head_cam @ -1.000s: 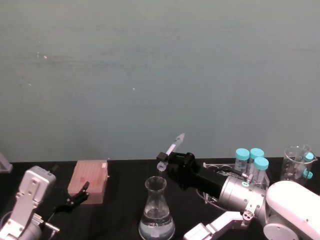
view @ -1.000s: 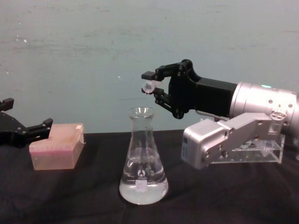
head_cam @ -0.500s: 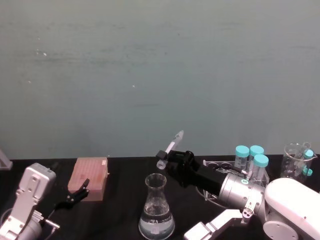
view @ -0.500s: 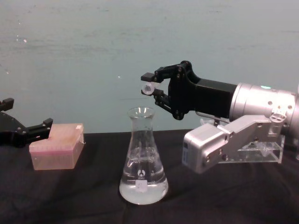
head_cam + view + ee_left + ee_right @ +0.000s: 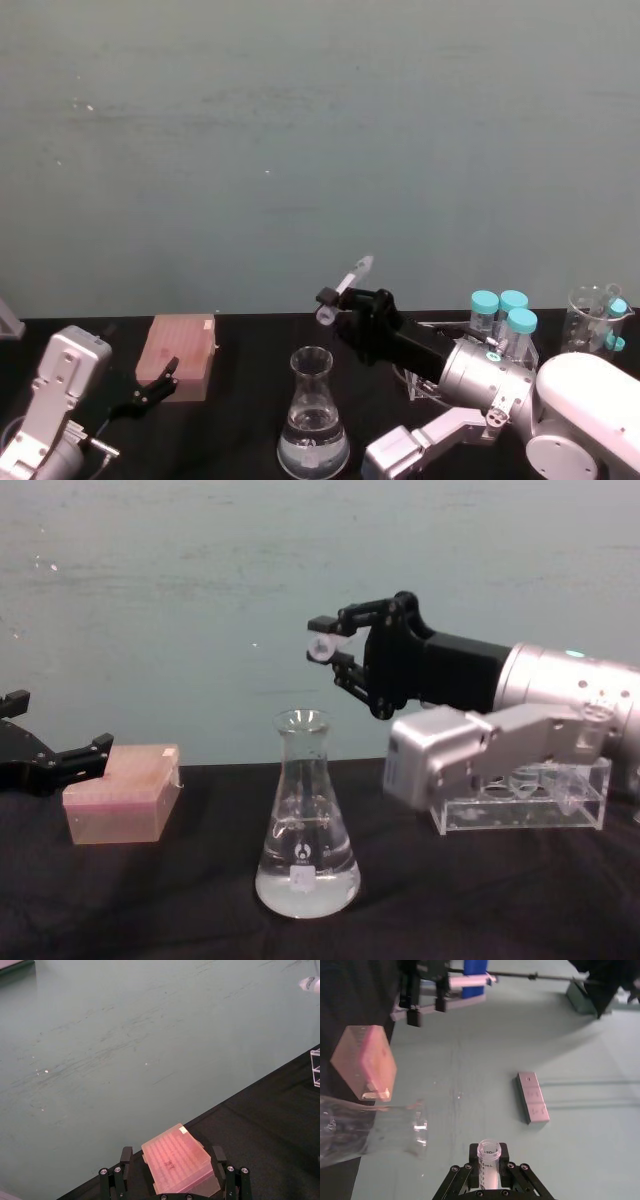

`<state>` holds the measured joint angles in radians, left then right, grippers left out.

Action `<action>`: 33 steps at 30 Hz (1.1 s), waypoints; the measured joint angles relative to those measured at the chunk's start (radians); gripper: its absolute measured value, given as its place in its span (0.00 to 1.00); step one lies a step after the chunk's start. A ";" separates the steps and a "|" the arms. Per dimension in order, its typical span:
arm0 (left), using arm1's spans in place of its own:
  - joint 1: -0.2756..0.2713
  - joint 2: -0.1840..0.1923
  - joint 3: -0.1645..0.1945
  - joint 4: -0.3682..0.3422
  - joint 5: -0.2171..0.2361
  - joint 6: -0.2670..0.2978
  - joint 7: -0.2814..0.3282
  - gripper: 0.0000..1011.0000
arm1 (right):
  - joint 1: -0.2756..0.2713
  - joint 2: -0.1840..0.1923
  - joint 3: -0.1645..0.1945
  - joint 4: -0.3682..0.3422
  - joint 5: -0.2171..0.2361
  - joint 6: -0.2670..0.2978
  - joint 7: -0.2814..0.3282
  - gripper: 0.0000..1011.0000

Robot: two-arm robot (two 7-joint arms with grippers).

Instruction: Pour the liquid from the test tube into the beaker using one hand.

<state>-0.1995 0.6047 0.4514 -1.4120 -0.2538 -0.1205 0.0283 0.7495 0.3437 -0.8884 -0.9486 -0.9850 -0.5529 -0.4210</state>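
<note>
Where the beaker (image 5: 306, 820) stands, test tube (image 5: 320, 648) above it, clamped in right tool (image 5: 327, 649), mouth tilted down.

A plain teal wall (image 5: 300, 130) with faint scuffs and small white specks fills the upper frame. Along the bottom runs a desk (image 5: 150, 900) draped in wrinkled black cloth, evenly lit.
</note>
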 joint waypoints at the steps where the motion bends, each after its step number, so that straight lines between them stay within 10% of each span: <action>1: 0.000 0.000 0.000 0.000 0.000 0.000 0.000 0.99 | -0.006 0.001 0.009 -0.008 0.016 0.000 0.012 0.22; 10: 0.000 0.000 0.000 0.000 0.000 0.000 0.000 0.99 | -0.080 0.023 0.138 -0.133 0.280 0.021 0.237 0.22; 16: 0.000 0.000 0.000 0.000 0.000 0.000 0.000 0.99 | -0.134 0.037 0.255 -0.221 0.567 0.095 0.450 0.22; 26: 0.000 0.000 0.000 0.000 0.000 0.000 0.000 0.99 | -0.131 0.022 0.402 -0.200 0.920 0.276 0.730 0.22; 33: 0.000 0.000 0.000 0.000 0.000 0.000 0.000 0.99 | -0.108 0.003 0.472 -0.143 1.084 0.400 0.886 0.22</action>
<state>-0.1996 0.6047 0.4514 -1.4120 -0.2539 -0.1205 0.0283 0.6418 0.3468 -0.4166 -1.0912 0.0988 -0.1533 0.4646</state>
